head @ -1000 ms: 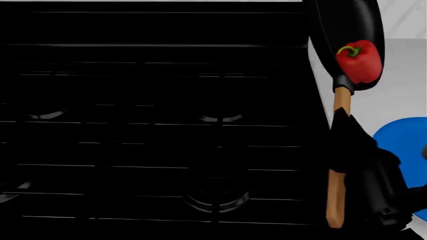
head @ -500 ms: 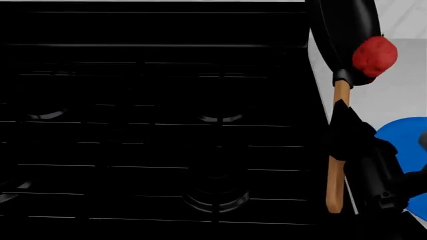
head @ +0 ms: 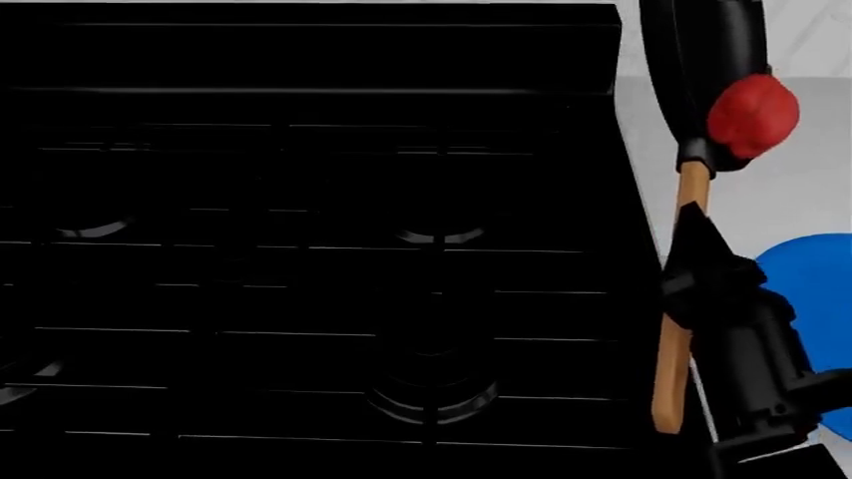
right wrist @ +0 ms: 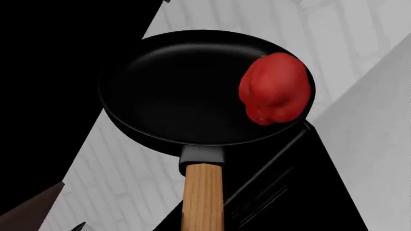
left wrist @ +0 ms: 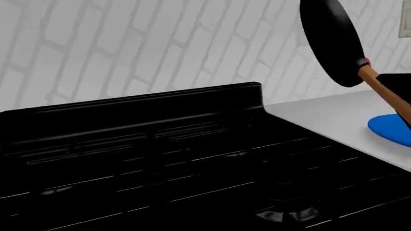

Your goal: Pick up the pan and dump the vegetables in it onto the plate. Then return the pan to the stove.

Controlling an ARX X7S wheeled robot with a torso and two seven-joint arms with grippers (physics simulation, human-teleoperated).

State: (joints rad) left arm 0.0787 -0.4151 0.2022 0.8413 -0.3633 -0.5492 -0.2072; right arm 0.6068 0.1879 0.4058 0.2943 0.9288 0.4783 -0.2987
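The black pan (head: 699,60) is held up, steeply tilted, over the right edge of the stove (head: 333,249). My right gripper (head: 695,271) is shut on its wooden handle (head: 689,195), about midway along. The red pepper (head: 752,110) lies against the pan's right rim, near the handle end. The right wrist view shows the pan (right wrist: 180,91) with the pepper (right wrist: 275,89) overlapping its rim. The blue plate (head: 815,267) lies on the counter to the right, partly hidden by my arm. The left wrist view shows the pan (left wrist: 330,41) and plate (left wrist: 388,129). My left gripper is out of view.
A grey counter (head: 799,190) runs along the right of the stove. A white brick wall (left wrist: 128,43) stands behind the stove's raised black back panel (left wrist: 160,103). Burners and thin grates cover the stove top.
The pan has shifted a little right and tilted further. The pepper has rolled toward the pan's right rim, and its green stem no longer shows.
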